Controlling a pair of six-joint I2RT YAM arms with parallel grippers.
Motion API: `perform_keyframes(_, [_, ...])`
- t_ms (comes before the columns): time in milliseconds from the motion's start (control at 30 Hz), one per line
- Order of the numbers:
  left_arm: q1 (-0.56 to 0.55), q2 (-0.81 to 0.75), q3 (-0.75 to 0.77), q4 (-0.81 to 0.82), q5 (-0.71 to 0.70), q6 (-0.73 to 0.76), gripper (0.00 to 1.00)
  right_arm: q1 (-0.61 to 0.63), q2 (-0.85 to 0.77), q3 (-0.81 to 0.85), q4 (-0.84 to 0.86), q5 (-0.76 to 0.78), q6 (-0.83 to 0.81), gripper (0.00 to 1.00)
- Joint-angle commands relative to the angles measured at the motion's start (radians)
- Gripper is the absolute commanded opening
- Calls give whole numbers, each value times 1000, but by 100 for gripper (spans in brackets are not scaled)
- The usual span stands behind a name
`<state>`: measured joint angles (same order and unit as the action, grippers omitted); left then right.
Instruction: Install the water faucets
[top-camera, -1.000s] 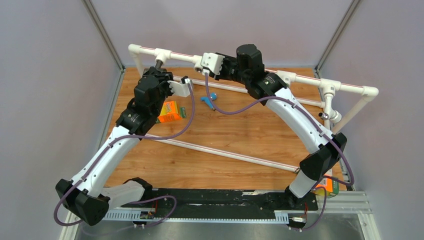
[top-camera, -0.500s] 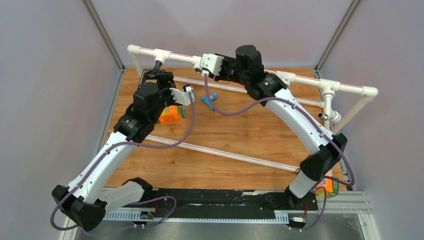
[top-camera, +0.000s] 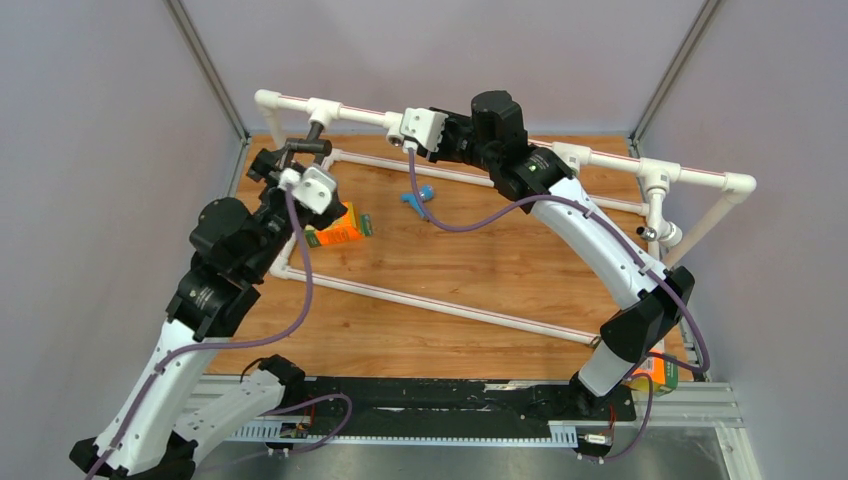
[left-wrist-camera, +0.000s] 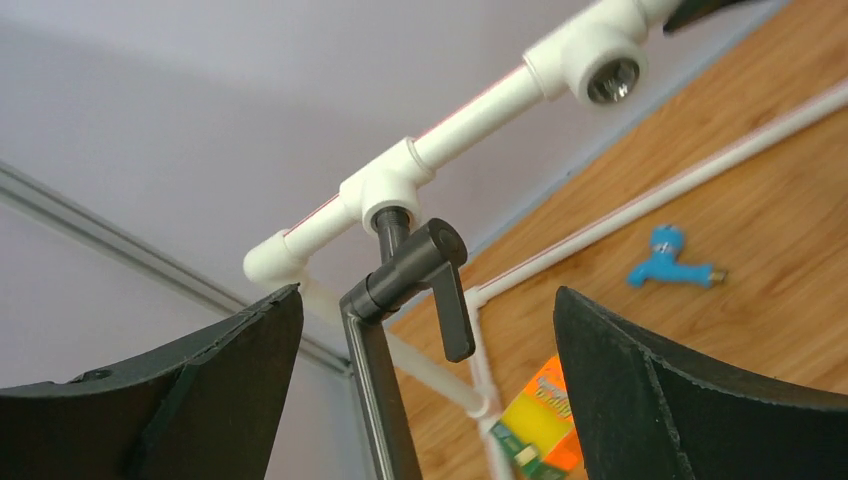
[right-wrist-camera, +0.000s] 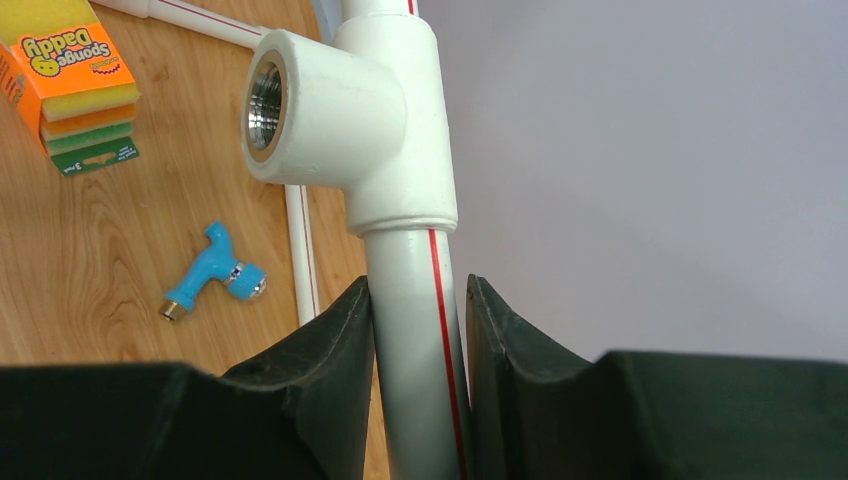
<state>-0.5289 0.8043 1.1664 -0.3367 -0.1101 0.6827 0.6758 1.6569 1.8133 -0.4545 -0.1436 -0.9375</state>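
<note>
A black L-shaped faucet (top-camera: 308, 142) (left-wrist-camera: 398, 285) sits with its stem in the left tee of the white pipe frame (top-camera: 600, 158). In the left wrist view its long tube runs down between my jaws. My left gripper (top-camera: 280, 160) (left-wrist-camera: 428, 330) is open and wide, with both fingers clear of the faucet. My right gripper (top-camera: 446, 128) (right-wrist-camera: 418, 300) is shut on the frame's top pipe (right-wrist-camera: 412, 330), just below an empty threaded tee socket (right-wrist-camera: 268, 98) (left-wrist-camera: 612, 80). A small blue faucet (top-camera: 417, 197) (left-wrist-camera: 668, 262) (right-wrist-camera: 212, 270) lies loose on the wooden table.
An orange sponge box (top-camera: 337, 225) (left-wrist-camera: 540, 405) (right-wrist-camera: 72, 70) lies on the table by the left arm. Low white pipes (top-camera: 440, 305) cross the tabletop. A chrome-tipped fitting (top-camera: 655, 232) sits on the right upright. Grey walls stand close on both sides.
My left gripper opened, let go of the dark faucet and drew back upward and nearer the base. The faucet stays in the tee. The right arm has not moved.
</note>
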Motion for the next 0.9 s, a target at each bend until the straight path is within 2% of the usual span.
perform_keyframes(0, [-3,-36,77,67,-54,-529,100,44,-5,-35,-105,-59,124,0])
perform_keyframes(133, [6,12,220,-39,-111,-779,100,44,-6,-37,-105,-59,126,0])
perform_keyframes(200, [49,53,286,-102,-100,-914,100,44,-8,-39,-107,-63,128,0])
perform_keyframes(267, [143,85,328,-130,-18,-1025,100,45,-11,-40,-107,-63,128,0])
perform_keyframes(367, [379,110,325,-107,190,-1164,100,42,-16,-43,-107,-70,129,0])
perform_keyframes(400, [424,121,317,-75,238,-1243,100,45,-16,-43,-105,-70,128,0])
perform_keyframes(433, [522,131,293,-59,365,-1285,100,45,-17,-43,-105,-73,128,0])
perform_keyframes(467, [590,151,273,-3,447,-1404,100,44,-17,-43,-105,-74,128,0])
perform_keyframes(500, [707,162,222,34,587,-1469,100,45,-16,-43,-107,-76,128,0])
perform_keyframes(533, [768,185,193,138,669,-1634,100,42,-16,-45,-105,-77,128,0])
perform_keyframes(567, [841,194,118,201,790,-1708,96,44,-17,-45,-105,-77,128,0])
perform_keyframes(600, [890,216,89,329,831,-1835,92,44,-16,-46,-105,-77,128,0])
perform_keyframes(667, [928,243,44,401,886,-1890,93,45,-19,-48,-105,-82,128,0])
perform_keyframes(867, [943,308,47,401,974,-1813,95,45,-22,-57,-105,-85,128,0])
